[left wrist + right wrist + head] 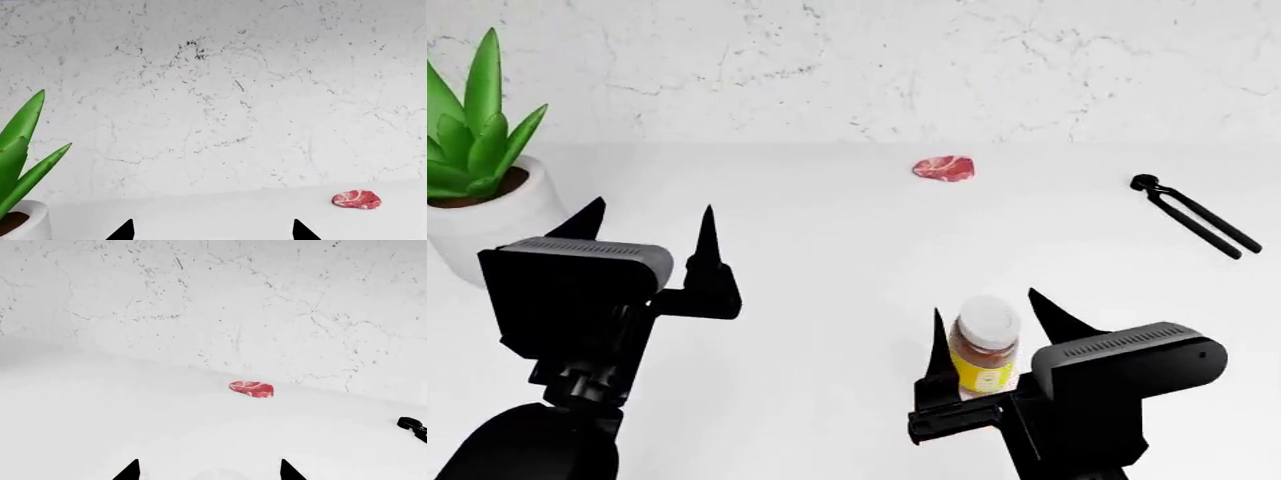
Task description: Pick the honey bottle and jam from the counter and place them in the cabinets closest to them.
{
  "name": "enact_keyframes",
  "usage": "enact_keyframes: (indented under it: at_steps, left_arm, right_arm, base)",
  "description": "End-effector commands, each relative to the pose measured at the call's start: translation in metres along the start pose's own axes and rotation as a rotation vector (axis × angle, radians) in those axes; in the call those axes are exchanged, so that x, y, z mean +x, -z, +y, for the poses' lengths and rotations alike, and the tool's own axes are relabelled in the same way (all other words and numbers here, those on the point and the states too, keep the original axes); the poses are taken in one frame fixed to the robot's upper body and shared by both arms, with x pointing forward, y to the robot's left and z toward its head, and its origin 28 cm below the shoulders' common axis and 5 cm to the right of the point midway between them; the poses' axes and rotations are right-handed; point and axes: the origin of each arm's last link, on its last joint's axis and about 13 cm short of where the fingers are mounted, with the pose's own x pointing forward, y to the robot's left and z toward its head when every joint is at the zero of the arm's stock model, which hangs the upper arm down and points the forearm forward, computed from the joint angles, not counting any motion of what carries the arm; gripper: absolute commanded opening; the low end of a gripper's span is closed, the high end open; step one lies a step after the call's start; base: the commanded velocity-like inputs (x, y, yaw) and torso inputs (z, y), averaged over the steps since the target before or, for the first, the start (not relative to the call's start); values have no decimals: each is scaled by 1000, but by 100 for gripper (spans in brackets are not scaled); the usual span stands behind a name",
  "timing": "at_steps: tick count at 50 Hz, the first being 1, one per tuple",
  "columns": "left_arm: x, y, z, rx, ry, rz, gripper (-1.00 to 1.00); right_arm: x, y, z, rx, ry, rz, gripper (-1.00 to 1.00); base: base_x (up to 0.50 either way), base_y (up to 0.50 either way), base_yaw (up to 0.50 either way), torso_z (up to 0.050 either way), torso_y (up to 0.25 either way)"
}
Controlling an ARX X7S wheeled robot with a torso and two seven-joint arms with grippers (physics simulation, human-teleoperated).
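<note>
The honey bottle (984, 350), with white cap, amber body and yellow label, stands upright on the white counter (827, 230) at the front right. My right gripper (988, 305) is open, with one finger on either side of the bottle and a gap showing on both sides. In the right wrist view only the two fingertips of this gripper (209, 462) show, with a faint white cap edge (220, 475) low between them. My left gripper (653, 205) is open and empty above the counter's left part; it also shows in the left wrist view (213, 222). The jam is out of view.
A pink-red slab of raw meat (945, 168) lies near the marbled back wall, also seen from both wrists (356, 199) (251, 388). Black tongs (1194, 213) lie at the far right. A potted green plant (481, 140) stands at the left, close to my left arm.
</note>
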Motion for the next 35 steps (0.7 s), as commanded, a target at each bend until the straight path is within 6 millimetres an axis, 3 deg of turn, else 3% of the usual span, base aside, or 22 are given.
enact_keyframes:
  at_steps: [1, 31, 32, 35]
  left_arm:
    - [0, 3, -1, 5, 0, 6, 100]
    - [-7, 7, 5, 0, -13, 10, 100]
    - [-7, 7, 4, -2, -12, 10, 100]
    - [-7, 9, 5, -8, -14, 11, 100]
  right_arm:
    - [-3, 10, -3, 3, 26, 42, 100]
    - [10, 51, -4, 123, 59, 188, 100]
    - [10, 50, -4, 126, 55, 188, -100]
    - [10, 46, -5, 132, 57, 178, -100]
  base:
    - [0, 0, 0, 0, 0]
    - [0, 0, 0, 0, 0]
    - [0, 0, 0, 0, 0]
    - [0, 0, 0, 0, 0]
